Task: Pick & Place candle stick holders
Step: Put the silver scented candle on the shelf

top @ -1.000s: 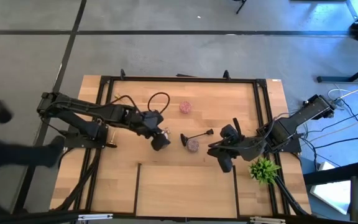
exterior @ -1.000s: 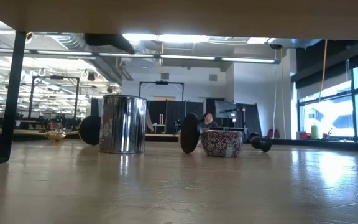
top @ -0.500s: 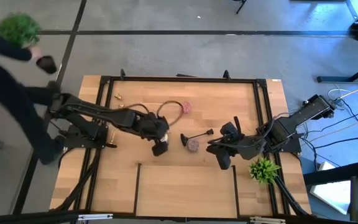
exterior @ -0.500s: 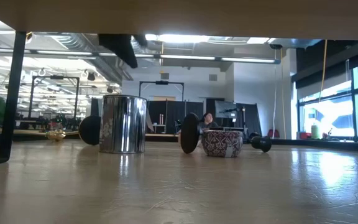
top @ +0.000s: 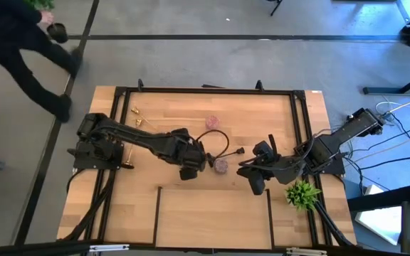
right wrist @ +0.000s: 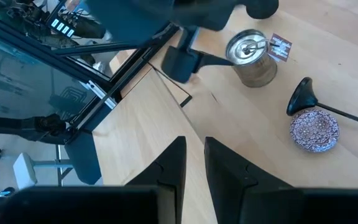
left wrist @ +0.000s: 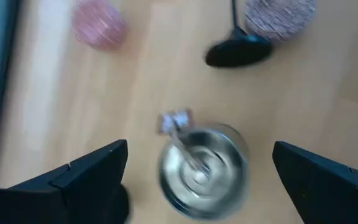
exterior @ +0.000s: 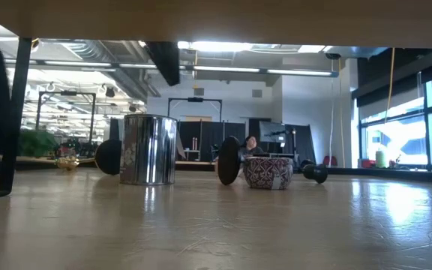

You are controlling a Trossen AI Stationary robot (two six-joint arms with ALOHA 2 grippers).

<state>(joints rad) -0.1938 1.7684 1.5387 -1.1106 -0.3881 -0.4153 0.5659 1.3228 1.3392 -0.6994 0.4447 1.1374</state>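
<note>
The shiny silver round holder (left wrist: 202,171) stands upright on the table with a small tag beside it. My left gripper (left wrist: 199,152) hangs open above it, pointing steeply down, one finger on either side and clear of it; in the high view my left gripper (top: 189,169) covers it. The black thin-stemmed holder (top: 224,154) lies on its side beside a mauve glittery holder (top: 221,166). A pink holder (top: 213,122) stands farther back. Small gold holders (top: 137,117) lie at the far left. My right gripper (top: 255,183) waits slightly open, raised, at the right.
A green spiky plant (top: 302,193) stands at the near right. A black frame (top: 205,91) runs along the table's far edge and sides, and dark lines (top: 212,190) mark a box at the near middle. A person (top: 27,43) walks beyond the table's far left corner.
My left gripper has gone toward the table's right edge and a little down, over the silver holder, tipping steeply downward and rolling, its fingers still open. The arm's cable loop has swung along with it. The person has walked away past the far left corner carrying a green plant.
</note>
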